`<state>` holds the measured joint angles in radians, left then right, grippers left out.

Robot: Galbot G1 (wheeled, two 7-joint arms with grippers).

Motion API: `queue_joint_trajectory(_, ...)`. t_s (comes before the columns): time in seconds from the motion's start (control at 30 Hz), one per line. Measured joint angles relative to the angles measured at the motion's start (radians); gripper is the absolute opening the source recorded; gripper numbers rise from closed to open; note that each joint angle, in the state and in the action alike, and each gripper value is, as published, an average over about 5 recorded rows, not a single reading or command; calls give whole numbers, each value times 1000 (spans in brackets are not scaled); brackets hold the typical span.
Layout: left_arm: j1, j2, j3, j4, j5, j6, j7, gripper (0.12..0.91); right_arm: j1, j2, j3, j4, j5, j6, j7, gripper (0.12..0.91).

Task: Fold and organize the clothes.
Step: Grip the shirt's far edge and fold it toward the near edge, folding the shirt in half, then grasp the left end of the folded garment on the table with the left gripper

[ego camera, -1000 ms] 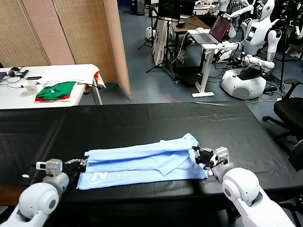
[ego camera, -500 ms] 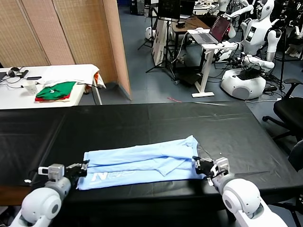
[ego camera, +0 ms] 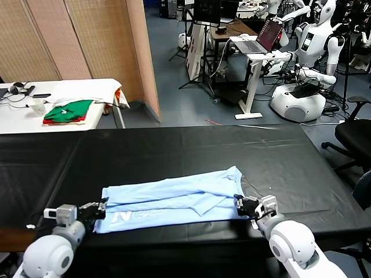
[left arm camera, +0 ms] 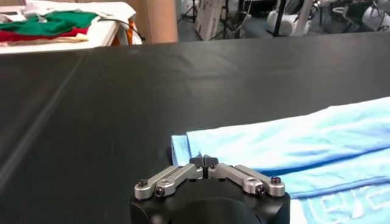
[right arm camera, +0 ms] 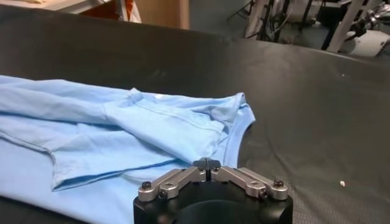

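T-shirt (ego camera: pixel 174 200) lies folded; left pincer (left arm camera: pixel 206 161) and right pincer (right arm camera: pixel 207 163) closed, empty.

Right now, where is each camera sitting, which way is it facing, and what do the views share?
Head view: high on the robot, looking down at the black table; both arms show, left gripper and right gripper at the T-shirt ends.
Left wrist view: behind the left gripper, facing the shirt's edge.
Right wrist view: behind the right gripper, facing the shirt's folds.
All three share the T-shirt.
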<state>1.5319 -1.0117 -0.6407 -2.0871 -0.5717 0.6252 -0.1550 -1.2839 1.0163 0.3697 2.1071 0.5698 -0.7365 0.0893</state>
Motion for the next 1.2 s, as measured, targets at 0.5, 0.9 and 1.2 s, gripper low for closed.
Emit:
queue_joint_trajectory(0.5, -107, -35, -21, 58, -108, -8, -38, 906, 130, 85, 51, -105, -3, 18, 61, 907)
queue_joint_trajectory(0.9, -165, -49, 33, 146, -83, -11, -21, 907, 273, 131, -16, -307, -38, 69, 49, 868)
queue_joint_trajectory(1.2, -166, -54, 41, 166, -70, -21, -19, 902, 304, 165, -46, -392, -59, 75, 24, 728)
